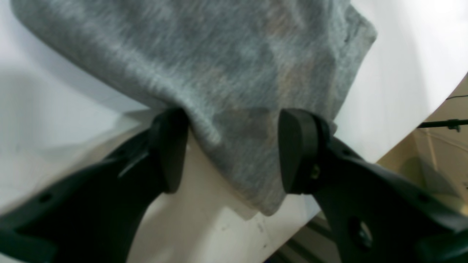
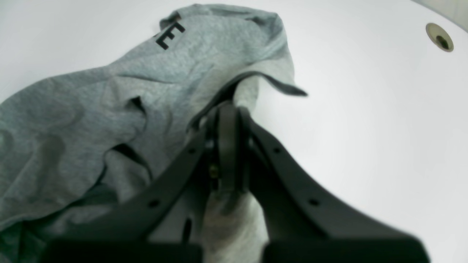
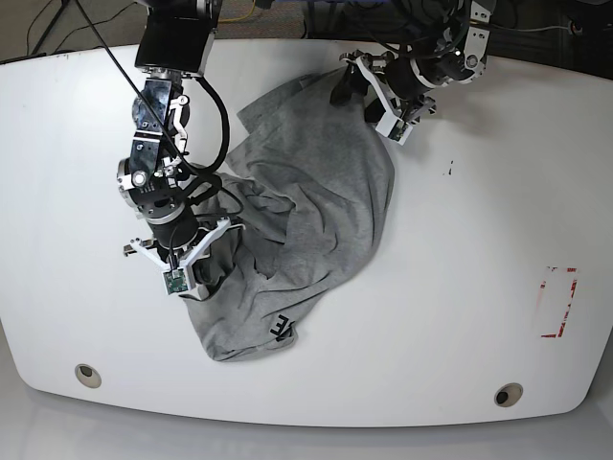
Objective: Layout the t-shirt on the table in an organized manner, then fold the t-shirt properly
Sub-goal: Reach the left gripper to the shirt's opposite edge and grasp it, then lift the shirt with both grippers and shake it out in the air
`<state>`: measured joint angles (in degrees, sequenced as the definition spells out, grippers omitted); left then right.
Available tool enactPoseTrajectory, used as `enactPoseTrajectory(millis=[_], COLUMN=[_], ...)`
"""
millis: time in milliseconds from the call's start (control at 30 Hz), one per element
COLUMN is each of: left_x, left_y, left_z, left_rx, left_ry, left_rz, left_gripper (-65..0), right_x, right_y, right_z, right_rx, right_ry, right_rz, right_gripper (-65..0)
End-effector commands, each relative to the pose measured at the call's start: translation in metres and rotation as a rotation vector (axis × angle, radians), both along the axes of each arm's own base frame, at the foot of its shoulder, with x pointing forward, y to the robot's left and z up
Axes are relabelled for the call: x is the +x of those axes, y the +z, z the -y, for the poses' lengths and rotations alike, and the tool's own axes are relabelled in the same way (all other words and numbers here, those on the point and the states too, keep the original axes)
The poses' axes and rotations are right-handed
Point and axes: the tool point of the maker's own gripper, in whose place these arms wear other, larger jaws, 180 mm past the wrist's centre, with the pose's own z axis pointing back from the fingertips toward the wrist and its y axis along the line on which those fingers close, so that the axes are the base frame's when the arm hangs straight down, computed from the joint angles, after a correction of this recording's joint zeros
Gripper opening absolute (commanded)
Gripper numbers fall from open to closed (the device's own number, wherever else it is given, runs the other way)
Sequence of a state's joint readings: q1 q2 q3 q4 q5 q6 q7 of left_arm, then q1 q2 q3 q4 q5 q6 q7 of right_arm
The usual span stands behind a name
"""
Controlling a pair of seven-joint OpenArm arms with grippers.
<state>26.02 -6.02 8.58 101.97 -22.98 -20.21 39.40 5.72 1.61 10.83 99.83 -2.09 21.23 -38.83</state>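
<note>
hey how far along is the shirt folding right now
Nothing looks done: the t-shirt lies crumpled on the table. In hand: the right claw is shut on its cloth; the left claw stands open around an edge. Flattening and folding remain.

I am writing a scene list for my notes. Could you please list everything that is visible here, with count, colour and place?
t-shirt: one, light grey with black lettering, crumpled in the middle of the table.
table: one, white, under everything.
grommet holes: two, metal, near the table's front edge, one toward each corner.
red-outlined mark: one, red, on the table at the base view's right.
left gripper: one, black, jaws open with a fold of the shirt between them, at the table's far edge.
right gripper: one, black, shut on the shirt's edge, at the base view's left.
</note>
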Motion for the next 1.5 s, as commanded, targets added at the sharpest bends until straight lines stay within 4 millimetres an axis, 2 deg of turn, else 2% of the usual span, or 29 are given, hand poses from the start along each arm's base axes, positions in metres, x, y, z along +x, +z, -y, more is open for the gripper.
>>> enactPoseTrajectory(millis=[0, 233, 367, 467, 533, 833, 967, 1100, 1233, 1467], left_x=[-0.015, -0.024, -0.025, -0.028, -0.025, -0.023, -0.010, 0.009, 0.017, 0.030], left_y=[-0.010, -0.018, -0.025, -0.032, -0.037, -0.041, -0.026, -0.001, 0.021, 0.040], left_z=[0.005, 0.022, 0.026, 0.025, 0.023, 0.008, 0.005, -0.003, -0.004, -0.046], left_rx=[0.032, 0.019, 0.022, 0.032, 0.041, 0.069, 0.066, 0.060, 0.012, 0.015], left_ry=[-0.043, -0.101, -0.120, -0.125, -0.119, -0.124, -0.109, -0.075, -0.042, 0.001], left_rz=[-0.054, -0.082, -0.098, -0.117, -0.125, -0.122, -0.066, 0.013, 0.060, 0.097], left_gripper=[-27.9, -28.7, -40.8, -57.5, -65.0, -65.0, -65.0, -65.0, -65.0, -65.0], right_x=[0.008, 0.005, 0.003, 0.003, 0.003, 0.003, -0.003, -0.007, -0.011, -0.010], right_y=[0.021, 0.018, 0.020, 0.019, 0.019, 0.027, 0.029, 0.039, 0.049, 0.058], right_z=[0.001, 0.001, 0.000, -0.005, -0.005, -0.005, -0.004, -0.004, -0.004, 0.001], right_rx=[0.003, 0.002, 0.003, 0.016, 0.018, 0.013, 0.002, -0.008, -0.017, -0.028], right_ry=[0.001, 0.001, 0.003, 0.003, 0.003, 0.003, 0.001, 0.000, -0.001, -0.009], right_rz=[0.071, 0.063, 0.067, 0.067, 0.067, 0.087, 0.079, 0.098, 0.122, 0.148], right_gripper=[-65.0, -65.0, -65.0, -65.0, -65.0, -65.0, -65.0, -65.0, -65.0, -65.0])
